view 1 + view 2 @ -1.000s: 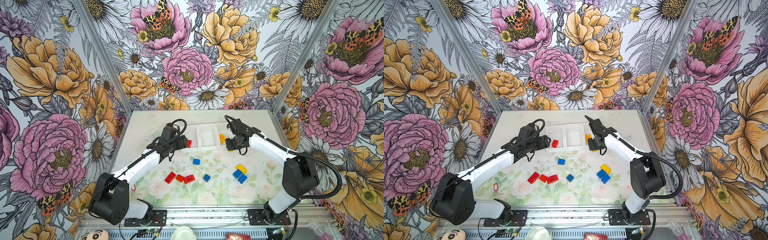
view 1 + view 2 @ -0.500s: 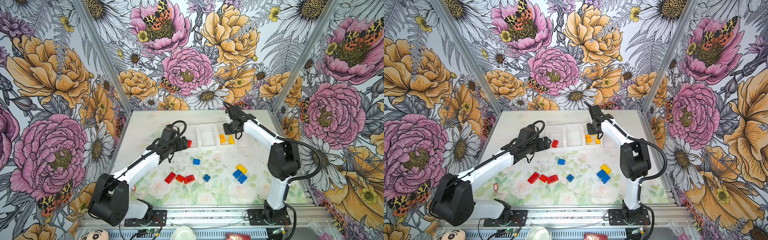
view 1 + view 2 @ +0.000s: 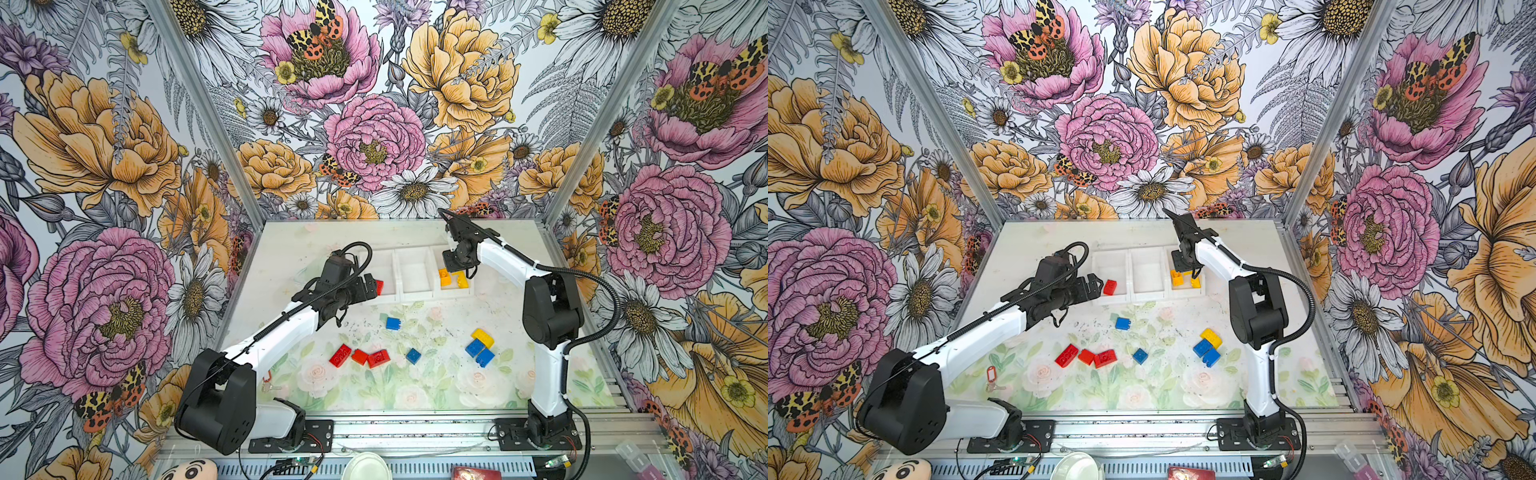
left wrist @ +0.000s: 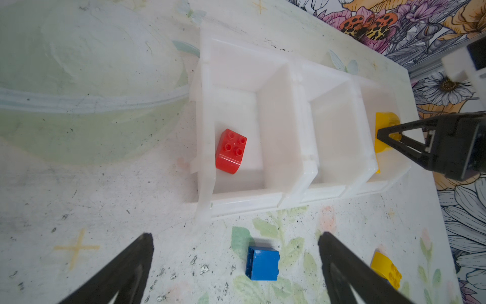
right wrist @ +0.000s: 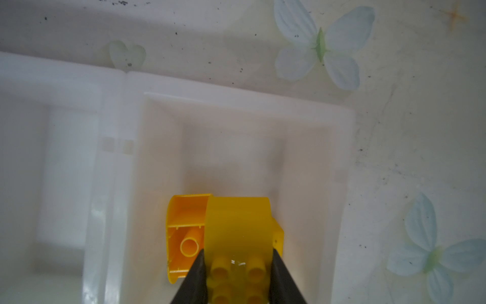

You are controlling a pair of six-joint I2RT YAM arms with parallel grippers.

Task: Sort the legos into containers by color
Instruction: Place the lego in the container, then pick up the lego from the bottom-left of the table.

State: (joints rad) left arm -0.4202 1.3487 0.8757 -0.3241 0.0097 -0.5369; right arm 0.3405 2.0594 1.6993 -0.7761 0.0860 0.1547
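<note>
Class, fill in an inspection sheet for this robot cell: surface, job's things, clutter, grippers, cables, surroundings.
Surface: table, flower print, dark specks.
Job's things: tray of three bins; red brick in one end bin, middle bin empty, two yellow bricks lying in the other end bin; loose bricks on the table: three red, four blue, one yellow.
Clutter: key tag by the left arm's base.
Grippers: left gripper open, empty; right gripper shut on a third yellow brick over that bin.
Cables: black hose looped along each arm.
Surroundings: flowered walls; doll head at the front rail.
</note>
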